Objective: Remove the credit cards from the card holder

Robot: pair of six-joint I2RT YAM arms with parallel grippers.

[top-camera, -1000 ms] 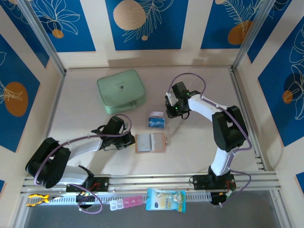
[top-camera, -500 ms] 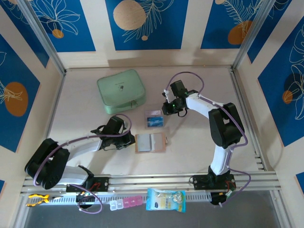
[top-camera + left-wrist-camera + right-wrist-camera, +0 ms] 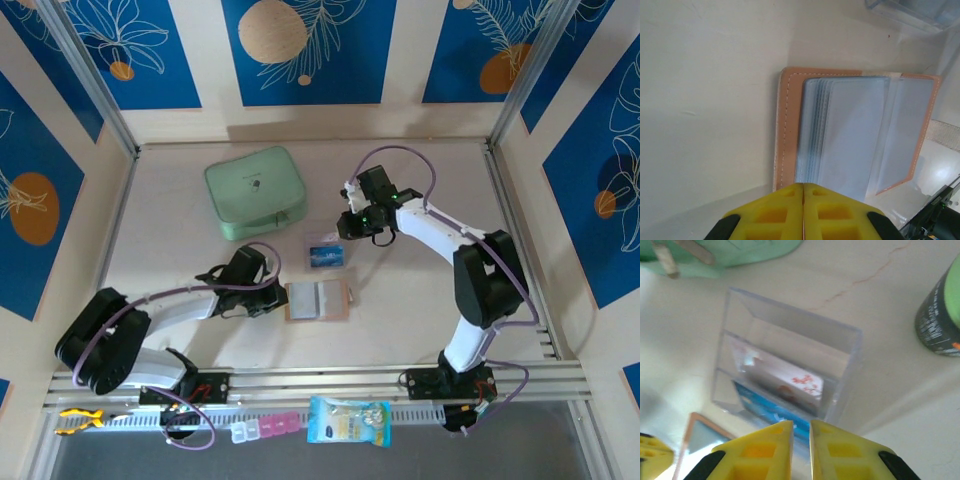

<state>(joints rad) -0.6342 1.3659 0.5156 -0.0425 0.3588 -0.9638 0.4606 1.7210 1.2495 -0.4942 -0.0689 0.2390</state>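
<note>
The card holder (image 3: 318, 300) lies open on the table, tan leather with grey see-through pockets (image 3: 855, 135) fanned up. My left gripper (image 3: 274, 297) is shut with nothing between its fingers, its tips (image 3: 803, 186) at the holder's near left edge. A clear plastic box (image 3: 326, 250) stands just behind the holder. Inside it are a blue credit card (image 3: 762, 411) and a white card with red marks (image 3: 787, 377). My right gripper (image 3: 800, 427) sits at the box's near corner, its jaws narrowly apart and clear of the box wall.
A mint-green zip case (image 3: 255, 190) lies at the back left, close behind the clear box. On the front rail are a blue packet (image 3: 348, 420), a pill box (image 3: 265, 428) and a yellow tool (image 3: 80, 418). Metal frame posts edge the table.
My right gripper has moved a little to the left at the clear box, and the box has shifted slightly left with it. The left gripper and the card holder have hardly moved.
</note>
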